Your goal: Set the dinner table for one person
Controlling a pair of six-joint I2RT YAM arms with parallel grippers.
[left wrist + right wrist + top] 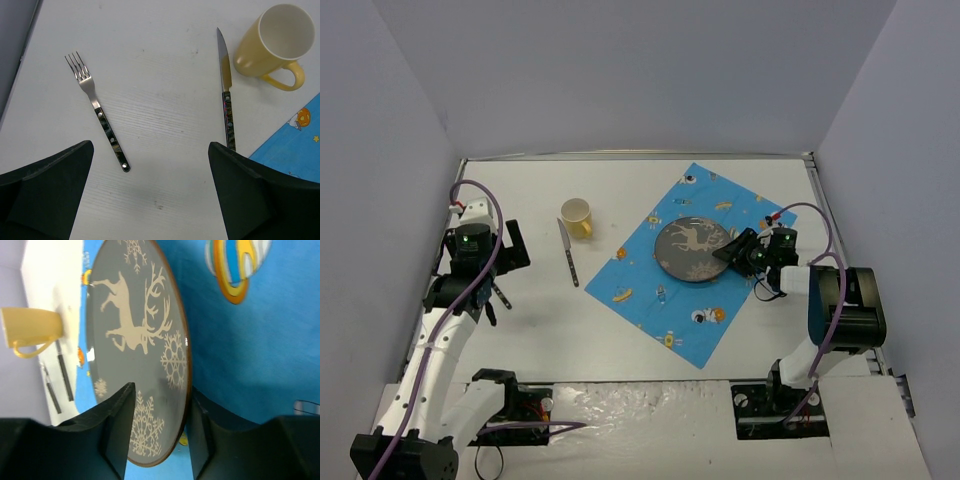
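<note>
A large flat matte white dinner table with a thin metal rim (620,180) is filling the floor of a grey-walled enclosure. It is reaching from the two arm bases at the near edge to the back wall. Its far edge is running straight from left to right in the overhead view, and which side is the longer one is hard to tell from this angle.

A blue cloth printed with cartoon planets (665,305) is lying on the right half of the table, turned so that one corner is pointing at the back wall. A round grey plate with a pale reindeer and snowflakes (688,250) is sitting on the cloth.

The right gripper (160,425) is reaching the plate's right edge. Its black fingers (117,435) are sitting partly apart with the rim between them, one over the plate's face and one outside the rim. It is unclear whether they are pressing on it.

The left gripper (150,150) is hanging above the bare left side of the table with its fingers (45,190) spread wide and nothing between them. Below it a steel fork with a dark handle (97,115) and a steel knife with a dark handle (568,252) are lying well apart, tips towards the back wall. A pale yellow mug (577,215) is standing just beside the knife's blade.
</note>
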